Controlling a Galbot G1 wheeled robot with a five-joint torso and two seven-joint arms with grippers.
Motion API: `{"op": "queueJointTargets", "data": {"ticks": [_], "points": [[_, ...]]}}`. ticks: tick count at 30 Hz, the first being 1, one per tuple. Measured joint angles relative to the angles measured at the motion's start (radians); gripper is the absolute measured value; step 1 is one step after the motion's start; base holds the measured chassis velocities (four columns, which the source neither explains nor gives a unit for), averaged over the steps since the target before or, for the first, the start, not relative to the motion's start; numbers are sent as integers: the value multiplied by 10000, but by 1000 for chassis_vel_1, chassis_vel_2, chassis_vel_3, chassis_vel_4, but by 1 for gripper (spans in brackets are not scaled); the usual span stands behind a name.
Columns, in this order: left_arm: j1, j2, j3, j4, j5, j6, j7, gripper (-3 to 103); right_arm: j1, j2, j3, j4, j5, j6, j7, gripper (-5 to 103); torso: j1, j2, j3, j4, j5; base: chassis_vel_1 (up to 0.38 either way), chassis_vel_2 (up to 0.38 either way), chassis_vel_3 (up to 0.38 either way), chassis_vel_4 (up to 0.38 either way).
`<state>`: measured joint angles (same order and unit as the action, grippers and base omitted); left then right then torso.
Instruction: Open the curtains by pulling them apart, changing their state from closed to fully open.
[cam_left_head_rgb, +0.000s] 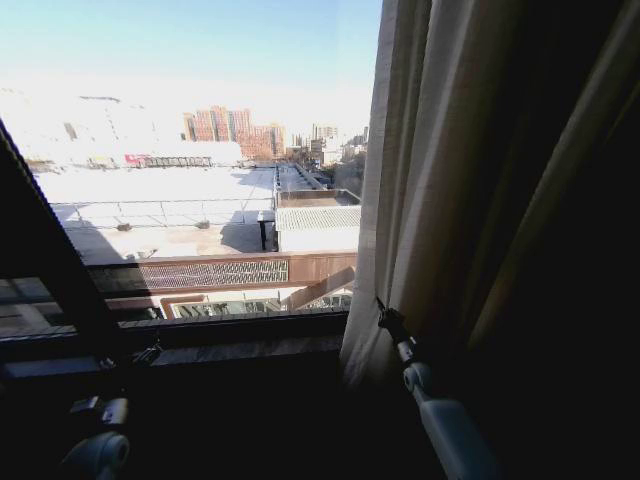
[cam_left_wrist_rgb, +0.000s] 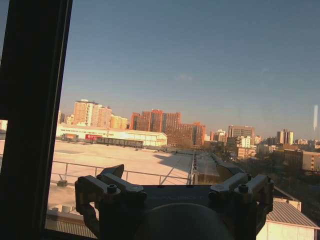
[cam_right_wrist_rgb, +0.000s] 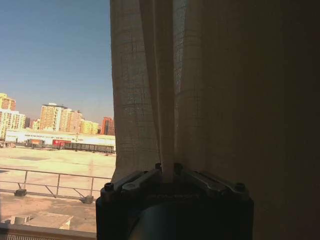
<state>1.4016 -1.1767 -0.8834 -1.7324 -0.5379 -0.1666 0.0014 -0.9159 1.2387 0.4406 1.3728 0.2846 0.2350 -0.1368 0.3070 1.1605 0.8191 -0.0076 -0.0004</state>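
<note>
The window (cam_left_head_rgb: 200, 180) takes up most of the scene, its glass bare across the left and middle, with sunlit rooftops and a row of orange-red tower blocks (cam_left_wrist_rgb: 165, 127) beyond under a clear sky. A thick black frame bar (cam_left_head_rgb: 45, 260) slants down the left side, and a dark sill (cam_left_head_rgb: 230, 345) runs along the bottom.

The curtain (cam_left_head_rgb: 400, 190) is gathered on the right of the window, a pale sheer panel hanging in long vertical folds, cream where it bunches. To its right the cloth turns very dark; in that shadow I cannot be sure whether it is more of the same fabric or a heavier drape.

The right arm reaches up from the lower right to the curtain's inner edge, low down near the sill. The right gripper (cam_right_wrist_rgb: 167, 172) is clenched on a narrow fold of the curtain, the pleat rising straight up from between its fingers (cam_right_wrist_rgb: 137, 181).

The left gripper (cam_left_wrist_rgb: 174, 192) sits low on the left, facing the bare glass beside the frame bar, its fingers (cam_left_wrist_rgb: 107, 187) spread wide apart with nothing between them.
</note>
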Motion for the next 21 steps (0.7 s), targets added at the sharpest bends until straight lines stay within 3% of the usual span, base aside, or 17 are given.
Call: {"op": "queueJointTargets", "data": {"ticks": [6, 11, 19, 21], "points": [[0, 0, 0, 0, 0, 0, 0, 100, 37, -13, -36, -90, 251, 334, 134, 0, -1, 0, 0, 0, 5, -321, -344, 333, 334], [0, -1, 3, 0, 0, 0, 3, 100, -91, -114, 64, 11, -76, 452, -198, 0, -1, 0, 0, -6, 4, -308, -298, 302, 300], [0, 0, 2, -1, 0, 0, 9, 100, -221, -250, 160, 3, -259, 340, 32, 0, -2, 0, -1, 1, 7, -54, -87, 93, 72], [0, 1, 1, 0, 0, -1, 1, 100, -127, -314, 197, -171, -286, 173, 501, 0, 0, 0, -1, 9, -11, 20, 26, -13, -12]]}}
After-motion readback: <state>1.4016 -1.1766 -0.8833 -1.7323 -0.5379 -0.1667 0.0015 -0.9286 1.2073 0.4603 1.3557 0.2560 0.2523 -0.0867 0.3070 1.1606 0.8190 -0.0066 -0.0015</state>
